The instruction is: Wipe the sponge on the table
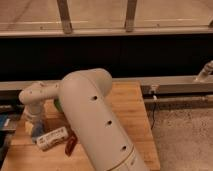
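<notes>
My white arm fills the middle of the camera view, and its wrist bends down at the left over the wooden table (131, 116). The gripper (33, 122) hangs at the end of that wrist, low over the table's left side. Right beneath it a small blue-grey patch shows, the sponge (32, 129), mostly covered by the gripper. I cannot tell whether the gripper is touching or holding it.
A green bowl (57, 105) peeks out behind the arm. A white labelled packet (51, 138) and a dark red item (70, 145) lie in front of the gripper. A blue object (4, 123) sits at the left edge. A metal rail (175, 85) runs behind the table.
</notes>
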Action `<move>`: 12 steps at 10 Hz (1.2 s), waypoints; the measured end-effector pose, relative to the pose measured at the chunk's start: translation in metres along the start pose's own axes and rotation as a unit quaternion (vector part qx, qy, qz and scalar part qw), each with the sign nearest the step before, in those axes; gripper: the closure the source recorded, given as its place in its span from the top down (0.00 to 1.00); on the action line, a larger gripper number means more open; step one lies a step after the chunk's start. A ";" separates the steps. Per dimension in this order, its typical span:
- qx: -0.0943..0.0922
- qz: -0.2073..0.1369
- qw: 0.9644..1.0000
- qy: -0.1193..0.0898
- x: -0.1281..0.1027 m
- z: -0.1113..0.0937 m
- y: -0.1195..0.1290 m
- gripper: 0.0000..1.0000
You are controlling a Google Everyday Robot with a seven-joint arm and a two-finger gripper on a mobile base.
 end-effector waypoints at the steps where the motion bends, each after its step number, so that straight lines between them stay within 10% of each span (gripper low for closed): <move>1: 0.000 0.000 1.000 0.000 0.000 -0.002 0.000 0.46; 5: 0.000 -0.001 1.000 0.001 0.001 -0.003 0.001 0.04; 12: 0.019 -0.002 1.000 0.007 0.016 -0.013 0.003 0.00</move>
